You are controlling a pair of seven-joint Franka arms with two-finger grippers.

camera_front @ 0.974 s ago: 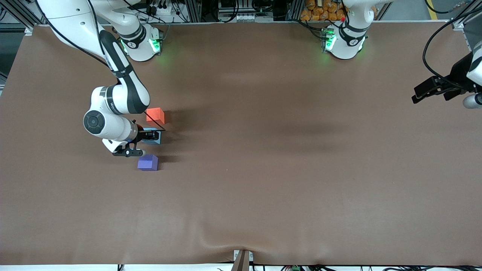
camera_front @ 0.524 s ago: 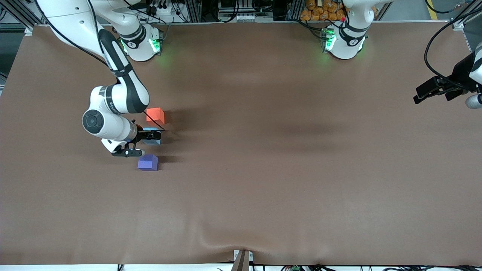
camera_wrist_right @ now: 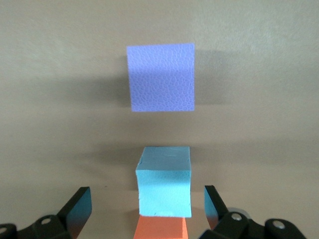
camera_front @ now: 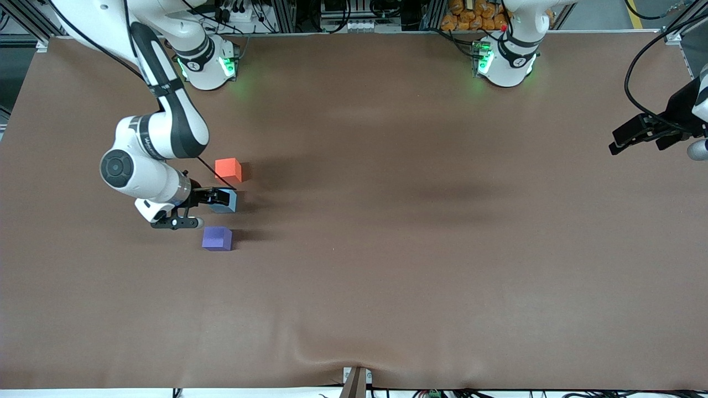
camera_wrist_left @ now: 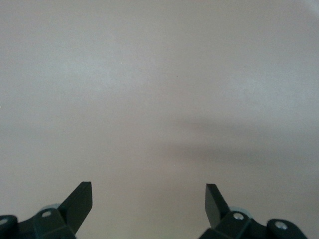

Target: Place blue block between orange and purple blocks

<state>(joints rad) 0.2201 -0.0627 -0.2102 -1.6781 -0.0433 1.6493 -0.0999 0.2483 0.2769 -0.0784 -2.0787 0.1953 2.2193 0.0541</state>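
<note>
The blue block (camera_front: pixel 226 205) rests on the table between the orange block (camera_front: pixel 228 169) and the purple block (camera_front: pixel 217 239), all three in a line. My right gripper (camera_front: pixel 215 196) hovers open just over the blue block. In the right wrist view the blue block (camera_wrist_right: pixel 164 185) sits between the spread fingers (camera_wrist_right: pixel 79 206) with a gap on each side. There the purple block (camera_wrist_right: pixel 160 77) and the orange block (camera_wrist_right: pixel 160 230) flank it. My left gripper (camera_front: pixel 636 135) waits open at the left arm's end of the table, nothing between its fingertips (camera_wrist_left: pixel 149 187).
The brown table cover (camera_front: pixel 387 249) is bare apart from the three blocks. A wrinkle rises in it at the edge nearest the front camera (camera_front: pixel 332 359). Both arm bases stand along the edge farthest from that camera.
My right gripper opened and let go of the blue block, then drew back a little toward the right arm's end of the table. The left arm barely shifted.
</note>
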